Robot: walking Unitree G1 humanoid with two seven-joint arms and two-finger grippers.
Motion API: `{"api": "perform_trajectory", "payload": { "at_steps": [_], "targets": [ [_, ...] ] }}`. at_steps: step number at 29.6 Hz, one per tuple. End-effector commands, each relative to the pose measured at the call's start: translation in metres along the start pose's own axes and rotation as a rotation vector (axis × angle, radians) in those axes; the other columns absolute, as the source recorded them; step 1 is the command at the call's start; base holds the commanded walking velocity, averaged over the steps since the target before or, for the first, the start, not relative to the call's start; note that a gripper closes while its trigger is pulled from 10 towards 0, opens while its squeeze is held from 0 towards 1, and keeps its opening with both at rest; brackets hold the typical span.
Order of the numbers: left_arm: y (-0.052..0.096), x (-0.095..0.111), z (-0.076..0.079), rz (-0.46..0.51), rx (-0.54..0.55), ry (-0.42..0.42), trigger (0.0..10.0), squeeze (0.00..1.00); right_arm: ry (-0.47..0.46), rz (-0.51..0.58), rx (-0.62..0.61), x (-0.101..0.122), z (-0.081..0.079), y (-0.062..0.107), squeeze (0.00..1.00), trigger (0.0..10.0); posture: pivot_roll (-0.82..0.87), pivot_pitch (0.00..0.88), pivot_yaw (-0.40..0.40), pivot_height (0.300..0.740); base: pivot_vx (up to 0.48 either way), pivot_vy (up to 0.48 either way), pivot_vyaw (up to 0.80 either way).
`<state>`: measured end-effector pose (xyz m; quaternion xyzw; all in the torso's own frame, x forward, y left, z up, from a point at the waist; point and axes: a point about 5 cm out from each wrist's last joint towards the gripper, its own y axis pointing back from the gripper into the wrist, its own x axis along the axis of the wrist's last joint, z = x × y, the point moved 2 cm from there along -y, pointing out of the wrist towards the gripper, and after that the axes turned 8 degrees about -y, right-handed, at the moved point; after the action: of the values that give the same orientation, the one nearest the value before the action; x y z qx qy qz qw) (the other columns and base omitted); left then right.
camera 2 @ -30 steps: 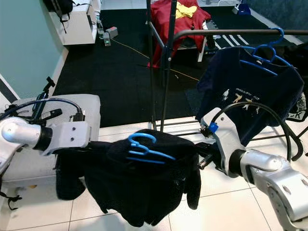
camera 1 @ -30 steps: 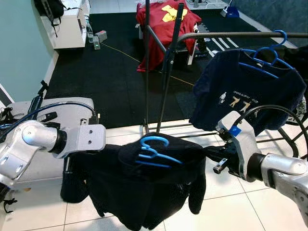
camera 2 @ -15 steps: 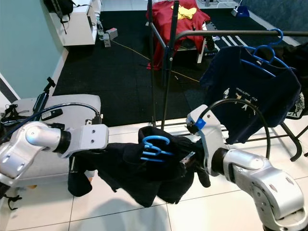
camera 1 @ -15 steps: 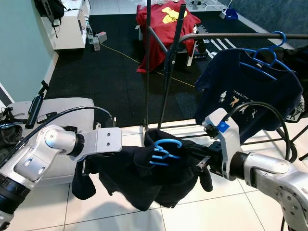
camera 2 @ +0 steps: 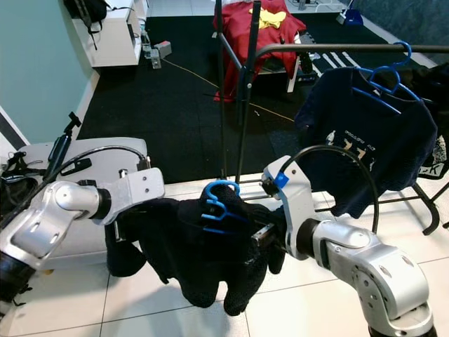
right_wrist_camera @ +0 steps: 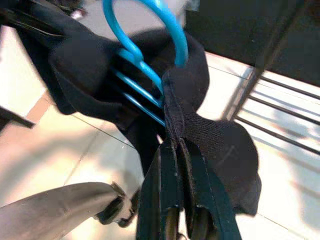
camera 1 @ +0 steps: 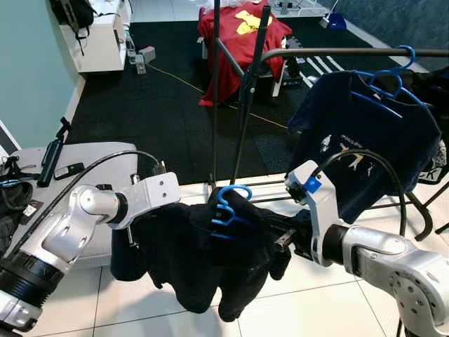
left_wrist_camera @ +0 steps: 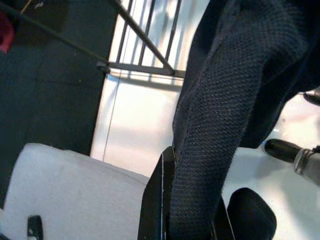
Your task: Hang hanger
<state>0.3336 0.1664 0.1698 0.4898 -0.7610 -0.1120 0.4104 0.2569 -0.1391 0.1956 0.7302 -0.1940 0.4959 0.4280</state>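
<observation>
A black garment (camera 1: 200, 256) with a blue hanger (camera 1: 227, 204) inside it hangs between my two grippers, low before the clothes rack. My left gripper (left_wrist_camera: 192, 215) is shut on a fold of the garment's left side. On the right side, my right gripper (right_wrist_camera: 181, 165) is shut on the cloth just below the hanger's hook (right_wrist_camera: 150, 30). The hook stands upright above the bunched cloth. The rack's dark rail (camera 1: 351, 51) runs above and to the right, and a navy T-shirt (camera 1: 365, 140) hangs from it on another blue hanger (camera 1: 393, 77).
The rack's upright poles (camera 1: 238, 119) and low floor bars (camera 1: 266, 184) stand right behind the garment. A grey seat (camera 1: 77, 168) with small items on it is at my left. Farther back, a red shirt (camera 1: 238, 35) and a white cabinet (camera 1: 102, 38) sit by the black carpet.
The two grippers have come closer together, bunching the black garment. The blue hanger has tipped from lying flat to hook-up and has shifted nearer the rack.
</observation>
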Motion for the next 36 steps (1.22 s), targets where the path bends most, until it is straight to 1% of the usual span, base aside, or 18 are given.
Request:
{"api": "perform_trajectory", "payload": {
  "at_steps": [1, 5, 8, 10, 13, 16, 20, 22, 23, 24, 25, 26, 27, 28, 29, 31, 33, 36],
  "targets": [
    [0.000, 0.001, 0.002, 0.013, 0.023, 0.052, 10.0, 0.00, -0.003, -0.034, -0.051, -0.009, 0.007, 0.001, 1.00, 10.0, -0.05, 0.139, -0.007, 0.740, 0.000, 0.000, 0.00],
    [-0.001, -0.001, 0.004, 0.015, 0.027, 0.086, 10.0, 0.00, -0.015, -0.040, -0.082, -0.013, 0.012, 0.001, 1.00, 10.0, -0.05, 0.139, -0.007, 0.740, 0.000, 0.000, 0.00],
    [-0.003, -0.007, 0.013, 0.036, 0.042, 0.247, 10.0, 0.00, -0.039, 0.005, -0.187, -0.012, 0.036, 0.010, 1.00, 10.0, -0.05, 0.143, -0.006, 0.740, 0.000, 0.000, 0.00],
    [-0.003, -0.007, 0.013, 0.036, 0.042, 0.247, 10.0, 0.00, -0.039, 0.005, -0.187, -0.012, 0.036, 0.010, 1.00, 10.0, -0.05, 0.143, -0.006, 0.740, 0.000, 0.000, 0.00],
    [-0.005, -0.009, 0.017, 0.049, 0.046, 0.321, 10.0, 0.00, -0.045, 0.030, -0.250, -0.012, 0.049, 0.015, 1.00, 10.0, -0.05, 0.145, -0.007, 0.740, 0.000, 0.000, 0.00],
    [-0.009, -0.003, 0.025, 0.131, 0.057, 0.406, 10.0, 0.00, -0.060, 0.070, -0.330, -0.014, 0.062, 0.020, 1.00, 10.0, -0.05, 0.146, -0.003, 0.740, 0.000, 0.000, 0.00],
    [-0.010, 0.001, 0.027, 0.164, 0.061, 0.437, 10.0, 0.00, -0.068, 0.082, -0.347, -0.014, 0.064, 0.020, 1.00, 10.0, -0.05, 0.146, -0.003, 0.740, 0.000, 0.000, 0.00],
    [-0.015, 0.007, 0.030, 0.250, 0.112, 0.574, 10.0, 0.00, -0.109, 0.149, -0.421, -0.012, 0.072, 0.021, 1.00, 10.0, -0.05, 0.148, -0.004, 0.740, 0.000, 0.000, 0.00],
    [-0.015, 0.007, 0.030, 0.250, 0.112, 0.574, 10.0, 0.00, -0.109, 0.149, -0.421, -0.012, 0.072, 0.021, 1.00, 10.0, -0.05, 0.148, -0.004, 0.740, 0.000, 0.000, 0.00],
    [-0.018, 0.013, 0.035, 0.307, 0.138, 0.648, 10.0, 0.00, -0.148, 0.175, -0.458, -0.015, 0.076, 0.021, 0.48, 10.0, -0.05, 0.148, -0.004, 0.740, 0.000, 0.000, -0.41],
    [-0.020, 0.017, 0.039, 0.344, 0.155, 0.698, 10.0, 0.00, -0.175, 0.190, -0.481, -0.017, 0.079, 0.020, 0.48, 10.0, -0.05, 0.148, -0.004, 0.740, 0.000, 0.000, -0.41],
    [-0.020, 0.017, 0.039, 0.344, 0.155, 0.698, 10.0, 0.00, -0.175, 0.190, -0.481, -0.017, 0.079, 0.020, 0.48, 10.0, -0.05, 0.148, -0.004, 0.740, 0.000, 0.000, -0.41],
    [-0.021, 0.025, 0.044, 0.407, 0.163, 0.754, 10.0, 0.00, -0.221, 0.215, -0.473, -0.021, 0.077, 0.018, 0.00, 10.0, -0.06, 0.148, -0.004, 0.740, 0.000, 0.000, -0.71],
    [-0.019, 0.036, 0.051, 0.491, 0.163, 0.814, 10.0, 0.00, -0.248, 0.228, -0.460, -0.027, 0.072, 0.014, 0.00, 10.0, -0.06, 0.149, -0.005, 0.740, 0.000, 0.000, -0.76],
    [-0.019, 0.036, 0.051, 0.491, 0.163, 0.814, 10.0, 0.00, -0.248, 0.228, -0.460, -0.027, 0.072, 0.014, 0.00, 10.0, -0.06, 0.149, -0.005, 0.740, 0.000, 0.000, -0.76],
    [-0.014, 0.051, 0.070, 0.585, 0.164, 0.903, 10.0, 0.00, -0.311, 0.246, -0.413, -0.041, 0.056, 0.003, 0.00, 10.0, -0.06, 0.150, -0.005, 0.740, 0.000, 0.000, -0.77],
    [-0.010, 0.058, 0.091, 0.582, 0.139, 0.885, 10.0, 0.00, -0.312, 0.224, -0.378, -0.054, 0.041, -0.005, 0.00, 10.0, -0.06, 0.151, -0.007, 0.740, 0.000, 0.000, -0.77],
    [-0.005, 0.063, 0.104, 0.566, 0.138, 0.879, 10.0, 0.00, -0.337, 0.215, -0.357, -0.066, 0.030, -0.011, 0.00, 10.0, -0.05, 0.155, -0.010, 0.740, 0.000, 0.000, -0.77]
  ]
}}
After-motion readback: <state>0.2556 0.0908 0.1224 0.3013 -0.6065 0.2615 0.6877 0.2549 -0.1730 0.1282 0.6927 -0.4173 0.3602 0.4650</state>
